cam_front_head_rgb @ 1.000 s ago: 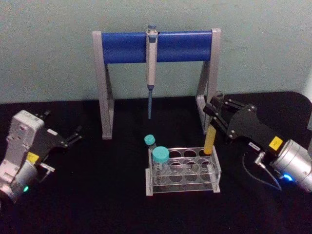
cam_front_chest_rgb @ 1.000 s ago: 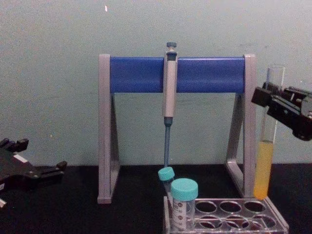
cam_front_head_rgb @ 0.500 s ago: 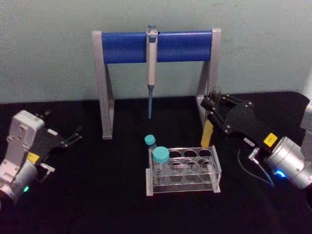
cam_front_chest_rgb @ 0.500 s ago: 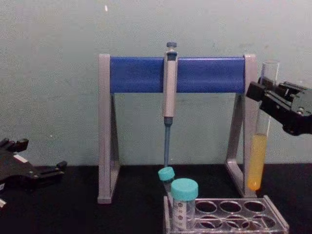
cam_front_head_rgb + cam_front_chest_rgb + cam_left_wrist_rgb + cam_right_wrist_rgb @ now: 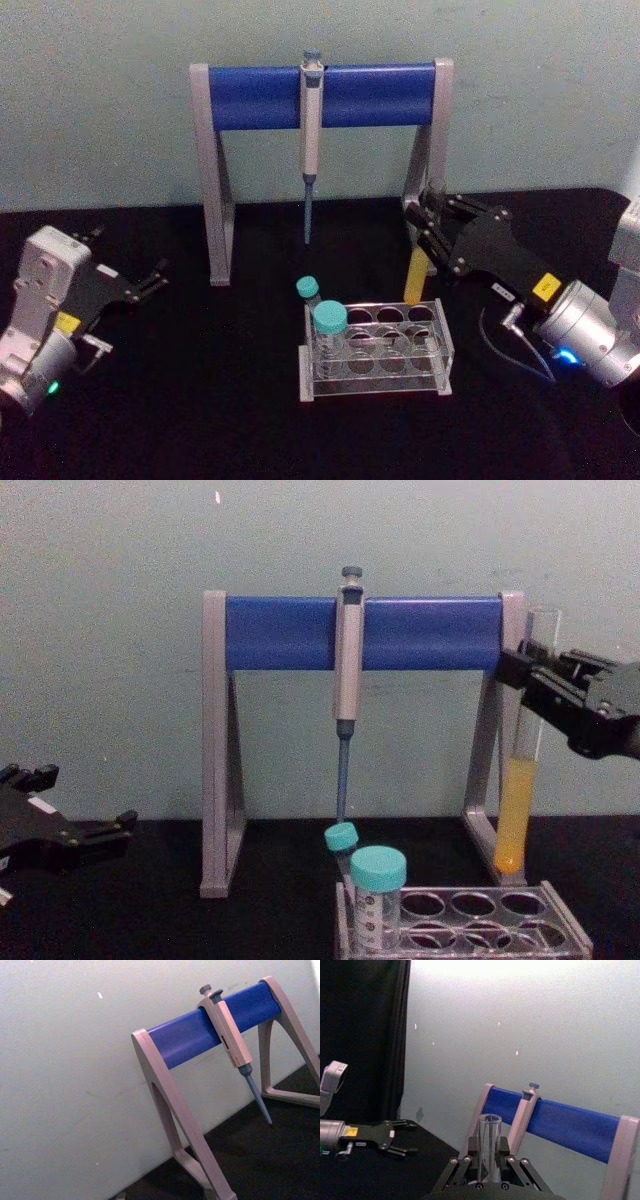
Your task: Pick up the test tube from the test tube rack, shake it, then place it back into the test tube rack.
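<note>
Right claw (image 5: 527, 675) grips test tube (image 5: 522, 745), yellow liquid (image 5: 512, 815) inside, above rack (image 5: 375, 387); left claw (image 5: 157, 276) parted.

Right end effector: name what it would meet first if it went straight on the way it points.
Probably the pipette stand: the right end effector, shut on the test tube, points toward the stand's right leg. Depth is unclear.

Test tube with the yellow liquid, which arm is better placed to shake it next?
Right. The right tool grips the test tube near its top and holds it up, out of the test tube rack. The left tool sits open far off to the left, holding nothing.
</note>
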Tool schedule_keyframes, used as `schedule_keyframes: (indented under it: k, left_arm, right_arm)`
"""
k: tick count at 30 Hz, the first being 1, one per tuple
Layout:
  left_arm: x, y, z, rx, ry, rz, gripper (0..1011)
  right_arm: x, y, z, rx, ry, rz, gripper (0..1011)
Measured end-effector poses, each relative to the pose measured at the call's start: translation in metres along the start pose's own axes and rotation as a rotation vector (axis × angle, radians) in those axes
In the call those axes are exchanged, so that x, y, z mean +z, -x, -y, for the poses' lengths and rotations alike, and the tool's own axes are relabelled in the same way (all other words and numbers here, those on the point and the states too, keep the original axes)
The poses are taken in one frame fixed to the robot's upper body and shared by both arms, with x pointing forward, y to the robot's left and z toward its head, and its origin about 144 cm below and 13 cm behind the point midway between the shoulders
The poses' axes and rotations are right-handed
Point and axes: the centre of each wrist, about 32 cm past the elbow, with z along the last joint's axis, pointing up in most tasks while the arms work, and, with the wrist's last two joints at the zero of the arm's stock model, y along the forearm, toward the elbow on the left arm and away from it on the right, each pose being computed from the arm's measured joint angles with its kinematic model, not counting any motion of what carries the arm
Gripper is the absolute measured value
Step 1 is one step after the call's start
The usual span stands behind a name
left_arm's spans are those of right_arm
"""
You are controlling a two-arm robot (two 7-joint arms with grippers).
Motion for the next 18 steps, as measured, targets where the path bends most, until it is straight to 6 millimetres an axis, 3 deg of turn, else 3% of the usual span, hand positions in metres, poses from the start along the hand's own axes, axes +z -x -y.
schedule_keyframes:
  k: [18]
  left_arm:
    - [0.0000,0.0000,0.0000,0.000,0.000,0.000,1001]
  right_arm:
    - [0.0097,0.0060,0.0085,0.079,0.052,-0.023,237]
